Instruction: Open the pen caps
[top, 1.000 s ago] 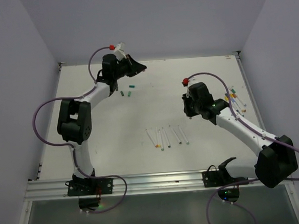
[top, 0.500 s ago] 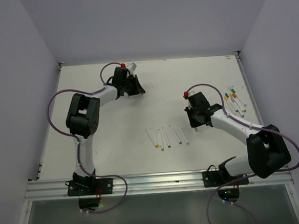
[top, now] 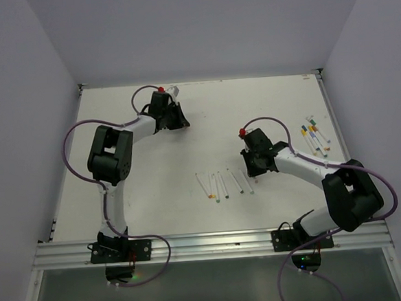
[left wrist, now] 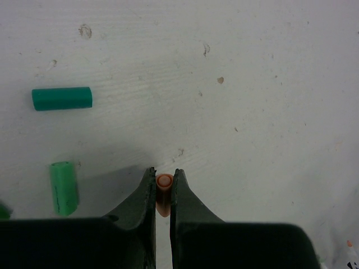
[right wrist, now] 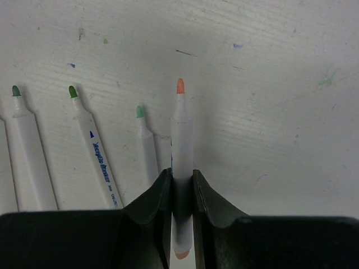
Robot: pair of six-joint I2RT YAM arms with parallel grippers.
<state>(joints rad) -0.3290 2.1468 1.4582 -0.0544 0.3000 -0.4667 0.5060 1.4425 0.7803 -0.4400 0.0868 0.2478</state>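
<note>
Caps: one orange cap [left wrist: 164, 193] was pinched, open mouth outward, between the closed jaws of your left gripper [left wrist: 162, 179], slightly left of centre on the surface [top: 153, 167]. Three green caps [left wrist: 61, 98] lay loose just left of it, apart from each other and from the gripper.

Pens: one orange-tipped pen [right wrist: 180, 145], already uncapped, was clamped by its barrel in your right gripper [right wrist: 181, 179], tip pointing away. Three uncapped pens [right wrist: 95, 151] with green tips lay to its left, the nearest just beside it. A group of capped pens [top: 314, 137] waited near the right edge, well apart from both grippers.

Hazards, as judged:
- The orange cap is round. Released from any height, it could roll away from the green ones.
- The held pen sat very close to its neighbour. Set down carelessly, it could land across that barrel or knock the row askew.
- Its bare tip could mark the surface if you lowered it nose first.

Not determinable:
- Whether the held pen or cap touched the surface.
- The caps in the overhead view, where the left gripper covered them.
- The number of the capped pens, which were too small to tell.
- The lower barrels of the row, which were cut off in the right wrist view.
</note>
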